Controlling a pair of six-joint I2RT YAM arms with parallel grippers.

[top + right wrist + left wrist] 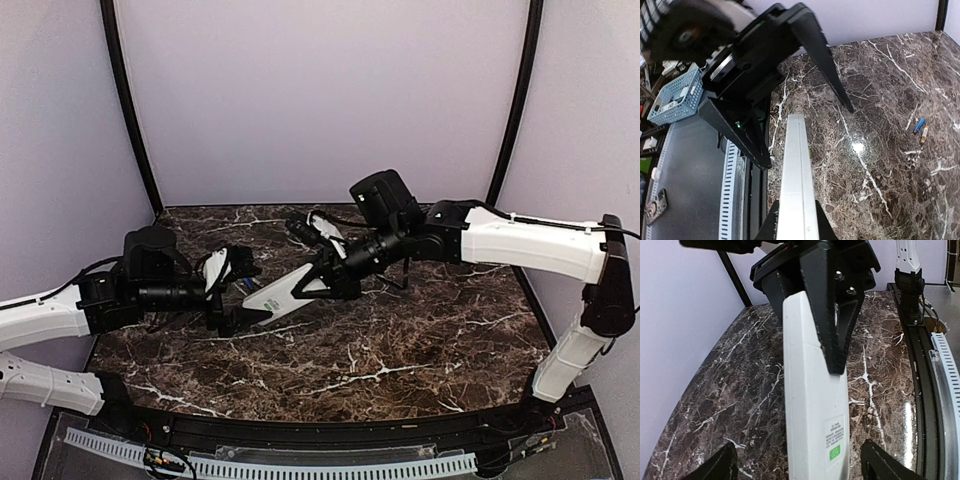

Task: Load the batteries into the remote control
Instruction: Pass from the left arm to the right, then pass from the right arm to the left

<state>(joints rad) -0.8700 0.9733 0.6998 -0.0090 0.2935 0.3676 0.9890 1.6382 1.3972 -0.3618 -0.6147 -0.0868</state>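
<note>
Two batteries (919, 125) lie side by side on the bench (400, 340). The right hand (796, 226) is clamped on the remote control (810, 405), holding it off the bench. The left hand (800, 462) is spread wide, fingers straddling its end without touching.

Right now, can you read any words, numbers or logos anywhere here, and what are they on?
Sticker on the remote control: several lines of tiny print, too small to read.
Green badge just below that print: a pale mark, too blurred to read.
Nothing else in any view carries legible text, so there is nothing to quote.
</note>
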